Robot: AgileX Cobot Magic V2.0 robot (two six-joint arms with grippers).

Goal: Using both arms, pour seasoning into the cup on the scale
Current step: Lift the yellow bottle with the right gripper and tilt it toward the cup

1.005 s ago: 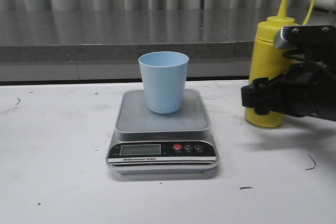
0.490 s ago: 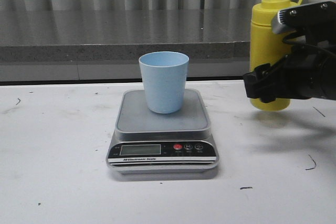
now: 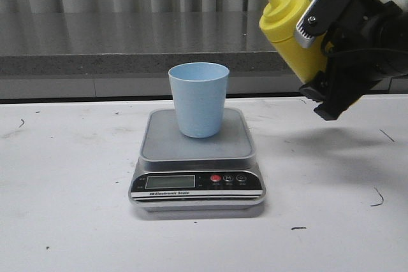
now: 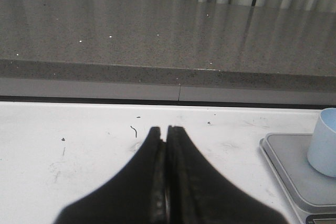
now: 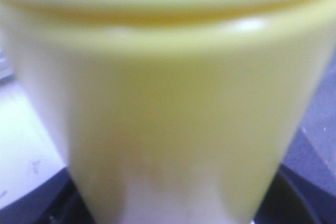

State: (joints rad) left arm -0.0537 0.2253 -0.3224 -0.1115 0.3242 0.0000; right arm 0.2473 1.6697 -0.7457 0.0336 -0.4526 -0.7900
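Observation:
The pale blue cup (image 3: 198, 99) stands upright on the silver-grey scale (image 3: 196, 160) at the table's middle. My right gripper (image 3: 319, 71) is shut on the yellow seasoning bottle (image 3: 290, 27) and holds it in the air to the right of the cup, tilted with its nozzle pointing up and left. The bottle (image 5: 168, 103) fills the right wrist view. My left gripper (image 4: 164, 129) is shut and empty, high over the white table, left of the scale (image 4: 294, 174) and cup (image 4: 324, 142). It does not show in the front view.
A grey stone ledge (image 3: 127, 42) runs along the back of the white table (image 3: 64, 189), with a curtain behind it. Small dark marks dot the table surface.
My right gripper has lifted the bottle off the table and tilted it towards the cup. The cup, scale and left gripper have not moved.

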